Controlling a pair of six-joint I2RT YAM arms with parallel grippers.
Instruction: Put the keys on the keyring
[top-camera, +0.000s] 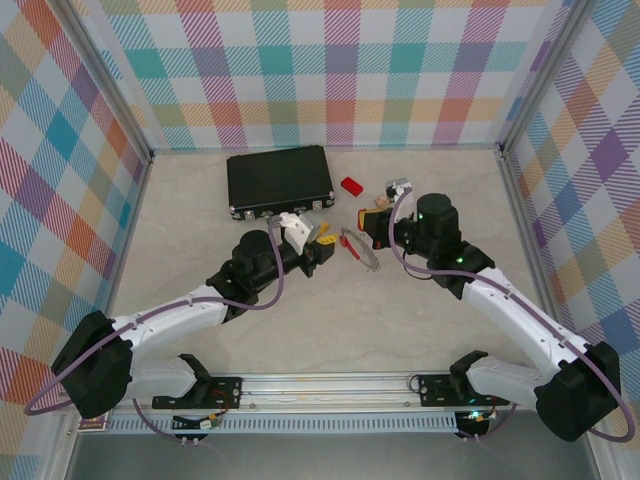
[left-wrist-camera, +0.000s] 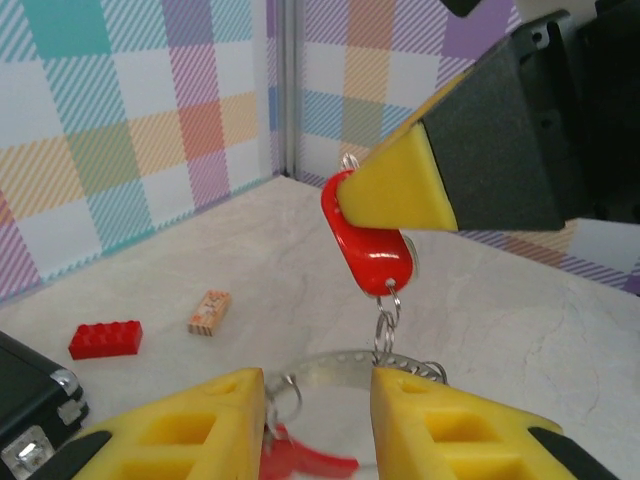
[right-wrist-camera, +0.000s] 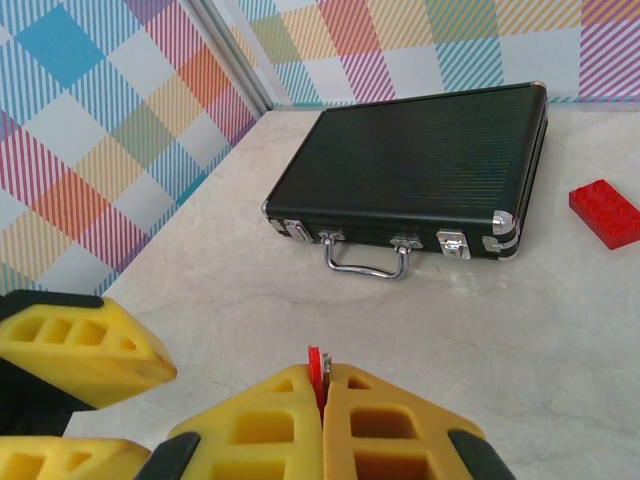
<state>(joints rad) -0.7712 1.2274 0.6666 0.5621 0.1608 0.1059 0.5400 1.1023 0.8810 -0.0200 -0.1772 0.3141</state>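
- Left gripper (left-wrist-camera: 318, 388) was part open and empty beside the keyring (left-wrist-camera: 340, 358), mid-table, just near of the black case (top-camera: 279, 180).
- Right gripper (right-wrist-camera: 325, 385) was pinched shut on a key (right-wrist-camera: 316, 362), its red head above the keyring.

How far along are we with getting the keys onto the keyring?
Done: whether anything is threaded on the keyring isn't clear. In hand: the left gripper holds nothing, and the right gripper is shut on a red-headed key, whose small ring hangs at the hoop's rim. Left: hooking that link on, if it isn't already (I can't tell), then releasing.
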